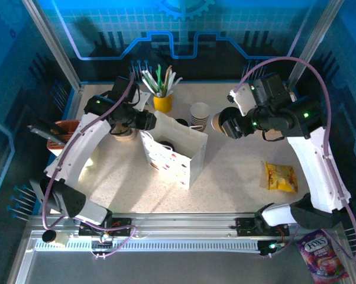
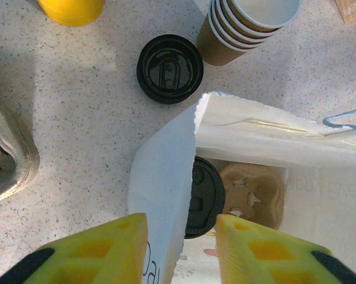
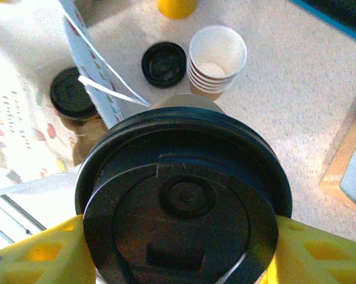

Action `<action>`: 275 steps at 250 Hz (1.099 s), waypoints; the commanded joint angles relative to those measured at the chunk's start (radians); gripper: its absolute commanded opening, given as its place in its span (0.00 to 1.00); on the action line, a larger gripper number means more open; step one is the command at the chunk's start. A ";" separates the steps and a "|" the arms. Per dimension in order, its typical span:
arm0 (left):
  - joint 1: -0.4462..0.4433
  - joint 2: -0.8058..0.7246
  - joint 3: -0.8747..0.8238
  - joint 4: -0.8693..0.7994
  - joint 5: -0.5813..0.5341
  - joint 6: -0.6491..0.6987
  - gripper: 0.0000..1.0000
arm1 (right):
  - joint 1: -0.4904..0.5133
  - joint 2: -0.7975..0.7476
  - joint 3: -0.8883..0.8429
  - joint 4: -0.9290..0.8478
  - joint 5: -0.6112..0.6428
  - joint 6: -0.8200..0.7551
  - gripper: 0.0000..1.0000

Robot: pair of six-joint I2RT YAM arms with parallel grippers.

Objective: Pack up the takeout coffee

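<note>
Clasping lidded cup point(image 3: 181, 201), right pincer point(image 3: 178, 254), near bag point(image 1: 172, 155)

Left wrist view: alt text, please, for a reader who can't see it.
The left gripper straddles a wall of the white paper bag, jaws apart; inside, a black-lidded cup sits in a pulp carrier. Beyond on the table: a black lid and stacked lidless cups.

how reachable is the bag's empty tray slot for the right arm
Probably yes: the bag is open at the top, the left gripper straddles its wall, and the tray slot beside the packed cup is bare. The right gripper holds the second cup beside the bag.
</note>
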 commanded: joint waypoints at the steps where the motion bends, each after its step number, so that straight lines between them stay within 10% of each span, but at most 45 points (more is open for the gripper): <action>1: -0.003 0.012 0.032 -0.001 0.019 0.010 0.33 | 0.036 0.007 0.072 -0.054 -0.004 0.000 0.57; 115: -0.006 0.009 0.018 0.028 0.122 0.017 0.05 | 0.203 0.096 0.227 -0.097 -0.045 -0.019 0.55; 275: -0.025 0.019 -0.024 0.059 0.179 0.031 0.02 | 0.305 0.295 0.252 -0.206 -0.043 -0.050 0.55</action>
